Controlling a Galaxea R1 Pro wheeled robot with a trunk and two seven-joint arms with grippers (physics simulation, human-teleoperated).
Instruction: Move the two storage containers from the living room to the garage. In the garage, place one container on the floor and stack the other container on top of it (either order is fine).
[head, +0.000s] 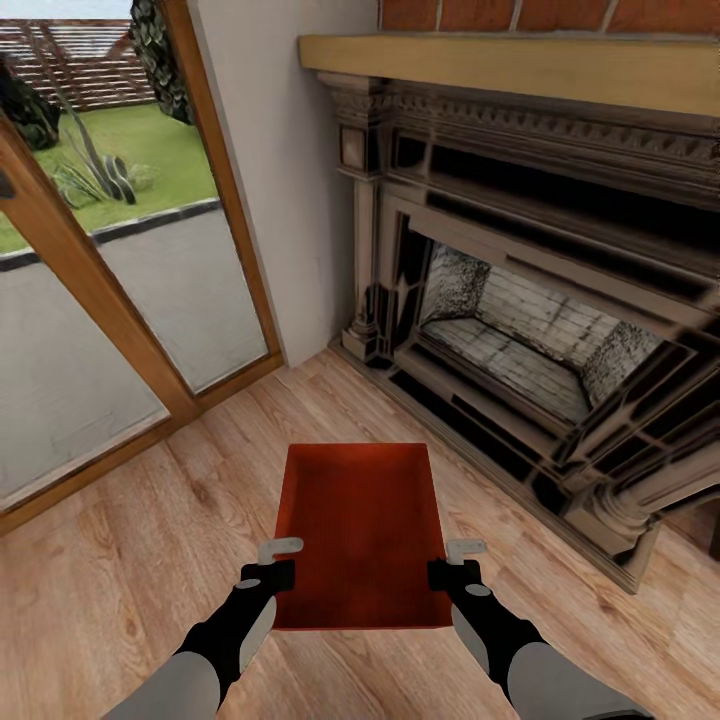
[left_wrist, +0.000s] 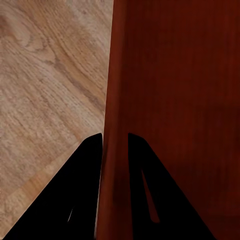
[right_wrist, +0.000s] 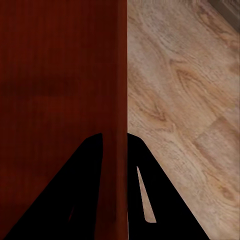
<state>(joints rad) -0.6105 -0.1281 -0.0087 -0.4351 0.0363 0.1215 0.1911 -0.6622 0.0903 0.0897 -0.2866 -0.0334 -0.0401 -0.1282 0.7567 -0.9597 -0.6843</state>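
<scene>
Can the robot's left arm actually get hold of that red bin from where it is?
Yes, it looks so: the left gripper already straddles the storage container's left wall, one finger outside and one inside, and the right gripper does the same opposite.

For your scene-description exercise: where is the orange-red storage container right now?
Head view, lower centre: the storage container sits between the left gripper and right gripper, each clamping a side wall, above wood floor before the fireplace.
</scene>
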